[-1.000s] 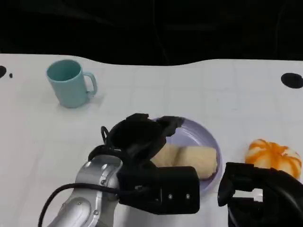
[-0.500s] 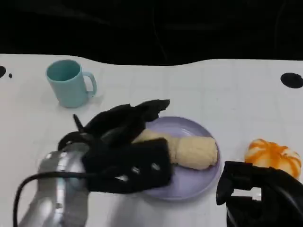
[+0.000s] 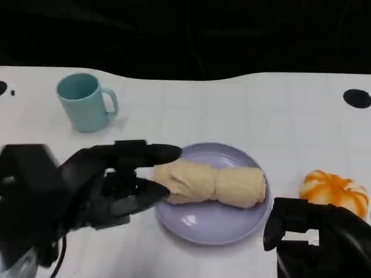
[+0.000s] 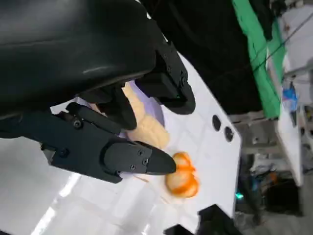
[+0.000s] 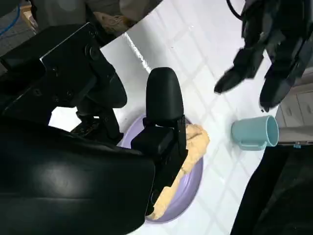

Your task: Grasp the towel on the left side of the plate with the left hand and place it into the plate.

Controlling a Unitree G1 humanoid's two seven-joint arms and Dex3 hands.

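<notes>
Your left hand (image 3: 110, 185) sits just left of the plate (image 3: 200, 223), fingers spread, holding nothing; fingertips near the towel's left end, contact hard to tell. Rolled cream towel (image 3: 211, 184) lies across the purple plate, fully inside the rim. Placement looks done: towel delivered and let go. What's left for you, by my read: pull the left hand clear without snagging the cloth. Right hand (image 3: 316, 240) raised over the tabletop (image 3: 261, 110), near the orange pumpkin (image 3: 335, 191); can't tell its finger state. Teal mug (image 3: 86, 102) well apart, untouched.
</notes>
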